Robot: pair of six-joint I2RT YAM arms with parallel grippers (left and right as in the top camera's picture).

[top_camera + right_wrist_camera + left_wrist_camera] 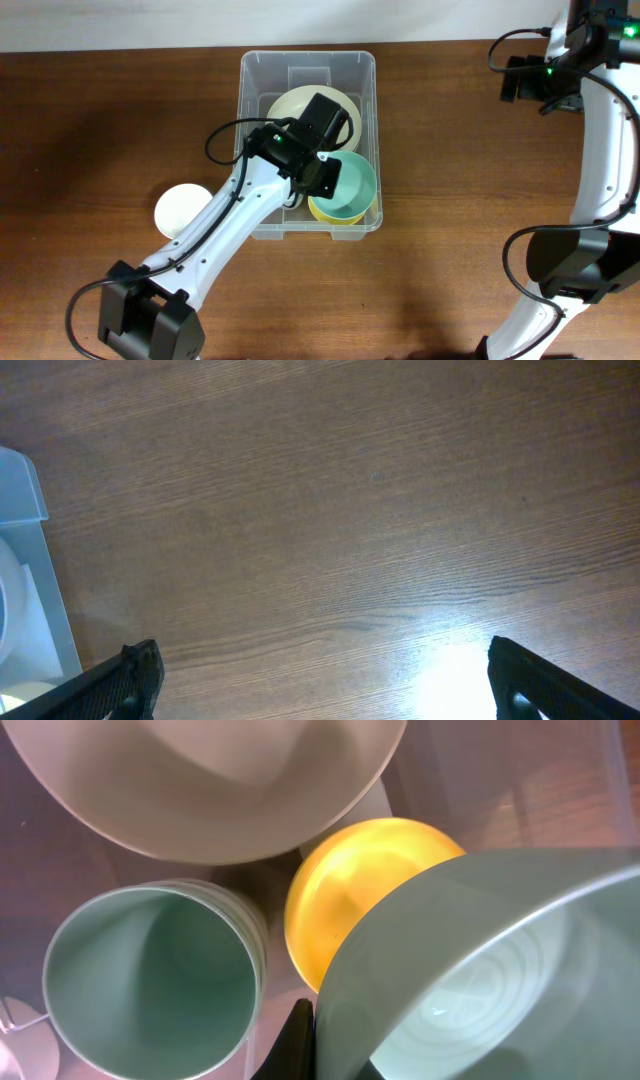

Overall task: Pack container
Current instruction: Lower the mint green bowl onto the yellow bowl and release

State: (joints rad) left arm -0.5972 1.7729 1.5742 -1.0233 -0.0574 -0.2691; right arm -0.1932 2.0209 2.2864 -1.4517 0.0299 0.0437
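Note:
The clear container stands mid-table. Inside lie a cream bowl at the back, a pale teal bowl at the front right, and a yellow bowl under it. My left gripper is inside the container, shut on the teal bowl's rim. In the left wrist view my dark finger presses the teal bowl, which is tilted over the yellow bowl, with a teal cup and the cream bowl beside it. My right gripper is open and empty over bare table.
A white bowl sits on the table left of the container. The container's corner shows at the left of the right wrist view. The right arm stands along the table's right edge.

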